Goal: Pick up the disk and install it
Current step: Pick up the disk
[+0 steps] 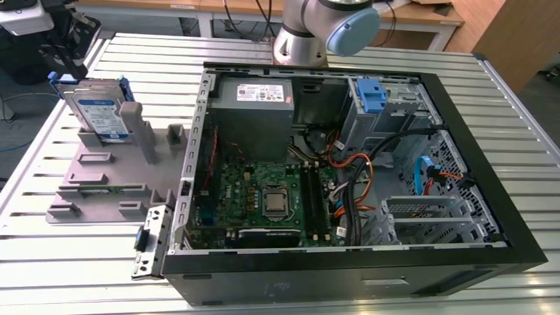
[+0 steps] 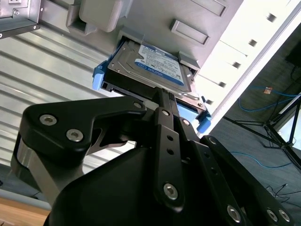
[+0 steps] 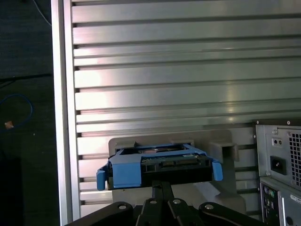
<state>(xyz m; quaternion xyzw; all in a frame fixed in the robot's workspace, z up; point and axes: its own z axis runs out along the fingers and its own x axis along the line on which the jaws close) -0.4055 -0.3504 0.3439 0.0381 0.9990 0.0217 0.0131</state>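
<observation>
The hand is seen in both wrist views with its two black fingers drawn together into a narrow, closed line, and nothing is gripped between them. Apart from the hand, the disk is seen beyond the fingertips. The disk's silver body and blue-and-white label are shown in the second wrist view. In the first wrist view its connector edge is presented, framed by blue plastic rails.

In the exterior view the disk is found standing upright on edge in a slot of a grey holder fixture, with a tall grey post just beside it. The fixture is laid on the ribbed metal counter, to the exterior view's left of an open computer case.

Inside the case a green motherboard is exposed, and a grey power-supply box with a white sticker is set at the far side. A blue latch piece is stood upright beside a metal bay, and bundles of coloured cables are run across the middle. The silver and pale-blue arm is mounted beyond the far edge of the case.
</observation>
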